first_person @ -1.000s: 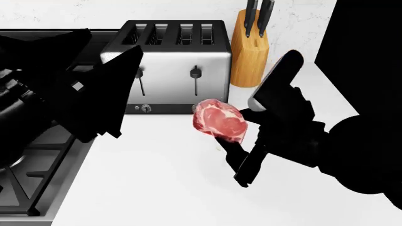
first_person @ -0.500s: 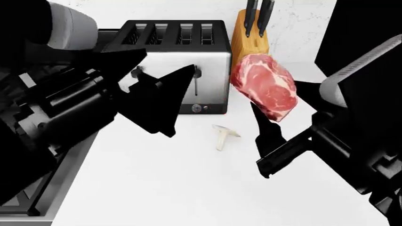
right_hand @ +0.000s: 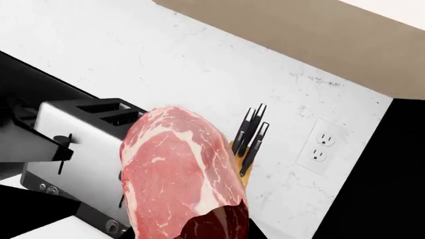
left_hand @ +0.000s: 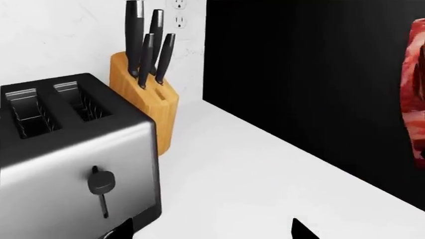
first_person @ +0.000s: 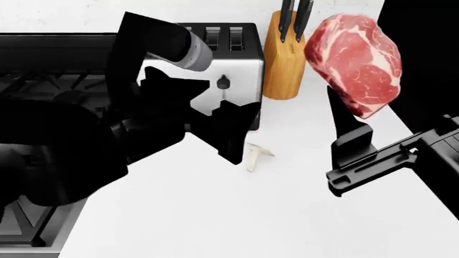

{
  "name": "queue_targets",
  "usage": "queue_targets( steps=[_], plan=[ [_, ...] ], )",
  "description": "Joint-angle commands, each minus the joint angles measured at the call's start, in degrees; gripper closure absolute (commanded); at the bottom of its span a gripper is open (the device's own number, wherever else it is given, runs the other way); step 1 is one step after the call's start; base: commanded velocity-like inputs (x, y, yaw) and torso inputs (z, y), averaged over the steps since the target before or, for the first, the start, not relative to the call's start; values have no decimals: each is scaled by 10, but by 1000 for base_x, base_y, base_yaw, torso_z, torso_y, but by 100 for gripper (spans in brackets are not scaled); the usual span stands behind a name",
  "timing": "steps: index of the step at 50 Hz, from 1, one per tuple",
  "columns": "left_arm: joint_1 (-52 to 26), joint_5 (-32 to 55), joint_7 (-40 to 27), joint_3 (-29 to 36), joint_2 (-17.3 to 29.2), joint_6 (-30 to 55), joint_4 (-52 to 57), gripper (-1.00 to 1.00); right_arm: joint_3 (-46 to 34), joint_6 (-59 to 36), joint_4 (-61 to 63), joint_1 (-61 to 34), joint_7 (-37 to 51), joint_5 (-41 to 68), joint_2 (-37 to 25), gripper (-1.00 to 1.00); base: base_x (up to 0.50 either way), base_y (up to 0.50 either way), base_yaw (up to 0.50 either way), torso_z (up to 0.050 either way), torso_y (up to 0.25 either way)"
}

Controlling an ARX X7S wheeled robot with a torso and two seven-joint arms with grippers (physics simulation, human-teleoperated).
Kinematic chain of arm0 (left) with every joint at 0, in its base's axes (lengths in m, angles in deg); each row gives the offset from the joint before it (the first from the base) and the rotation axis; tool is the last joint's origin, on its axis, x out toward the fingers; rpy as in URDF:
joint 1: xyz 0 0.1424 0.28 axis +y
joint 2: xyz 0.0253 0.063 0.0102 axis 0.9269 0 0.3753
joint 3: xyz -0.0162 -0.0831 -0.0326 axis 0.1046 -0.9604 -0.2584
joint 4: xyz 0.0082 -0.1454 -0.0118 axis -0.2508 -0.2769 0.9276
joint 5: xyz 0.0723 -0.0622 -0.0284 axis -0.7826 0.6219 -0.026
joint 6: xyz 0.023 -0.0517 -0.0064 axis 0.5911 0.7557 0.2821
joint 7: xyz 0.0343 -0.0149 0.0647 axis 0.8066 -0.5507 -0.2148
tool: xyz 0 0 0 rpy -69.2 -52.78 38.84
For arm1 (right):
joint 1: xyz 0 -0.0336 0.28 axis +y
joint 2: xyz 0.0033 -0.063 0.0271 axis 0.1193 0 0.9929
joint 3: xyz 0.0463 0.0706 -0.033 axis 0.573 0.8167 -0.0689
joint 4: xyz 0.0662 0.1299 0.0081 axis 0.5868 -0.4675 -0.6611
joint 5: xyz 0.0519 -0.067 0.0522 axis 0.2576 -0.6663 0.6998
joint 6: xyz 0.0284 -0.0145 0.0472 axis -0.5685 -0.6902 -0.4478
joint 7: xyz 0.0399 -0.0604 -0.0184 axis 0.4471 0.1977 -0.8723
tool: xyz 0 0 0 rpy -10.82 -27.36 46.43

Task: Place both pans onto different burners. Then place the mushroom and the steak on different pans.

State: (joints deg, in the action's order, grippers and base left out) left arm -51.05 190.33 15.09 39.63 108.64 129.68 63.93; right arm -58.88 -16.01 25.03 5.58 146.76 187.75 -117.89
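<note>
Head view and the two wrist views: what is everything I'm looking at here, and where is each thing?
Thick raw red steak with white fat marbling: one, lifted above the counter in the right gripper.
Small pale cream mushroom: one, lying on the counter in front of the toaster.
Silver four-slot toaster with black top: one, at the back of the counter.
Light wooden knife block with black-handled knives: one, right of the toaster.
White countertop: one, under everything.
Black stove grate: one, at the counter's left edge.
White wall outlet: one, behind the knife block.
Left gripper: black, above the counter near the mushroom.
Right gripper: black, holding the steak.
</note>
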Motion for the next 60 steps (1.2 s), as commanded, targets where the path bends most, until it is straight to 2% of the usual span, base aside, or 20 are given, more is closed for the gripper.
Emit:
queue_targets(
  steps=[1, 9, 28, 41, 60],
  plan=[
    [-24, -42, 35, 43, -40, 27, -58, -100, 11, 6, 18, -16, 22, 19, -9, 100, 0, 0, 0, 0, 0],
    [-4, -58, 24, 62, -51, 24, -81, -100, 12, 8, 20, 0, 14, 6, -2, 100, 0, 0, 0, 0, 0],
    [35, -6, -46, 99, -45, 37, -71, -100, 33, 20, 28, 31, -10, -13, -5, 100, 0, 0, 0, 0, 0],
    [42, -44, -17, 112, -64, 31, -100, -100, 46, 28, 35, 52, -22, -25, -6, 100, 0, 0, 0, 1, 1],
    [68, -91, 19, 131, -73, 20, -131, -100, 44, 24, 39, 35, -6, -11, -5, 100, 0, 0, 0, 0, 0]
  ],
)
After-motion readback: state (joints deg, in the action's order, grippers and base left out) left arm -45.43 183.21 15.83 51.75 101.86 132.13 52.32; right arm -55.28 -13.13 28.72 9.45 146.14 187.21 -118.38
